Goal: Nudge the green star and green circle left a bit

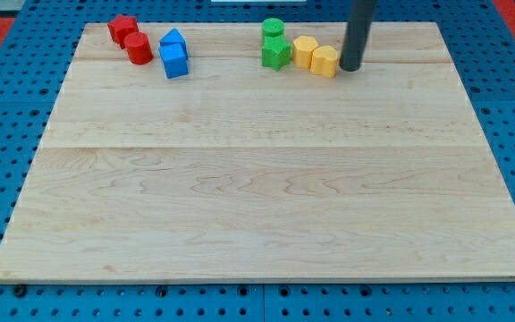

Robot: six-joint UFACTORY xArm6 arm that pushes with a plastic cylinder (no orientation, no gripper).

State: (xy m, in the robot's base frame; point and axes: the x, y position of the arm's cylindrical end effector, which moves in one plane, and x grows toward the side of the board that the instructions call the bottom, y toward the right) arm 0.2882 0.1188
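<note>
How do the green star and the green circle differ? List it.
Shape: the green star has pointed arms; the green circle is a round cylinder.
Place: the star sits nearer the view's bottom, the circle just above it toward the top edge.
Neighbours: the star is right beside a yellow block; the circle is not.
Shared: both are green, and both lie to the view's left of my tip.

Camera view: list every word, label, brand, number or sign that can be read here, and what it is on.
None: no readable text anywhere in this view.
The wooden board, the blue pegboard under it, my tip, the green star, green circle, yellow blocks, blue blocks and red blocks all show plain, unmarked surfaces.
</note>
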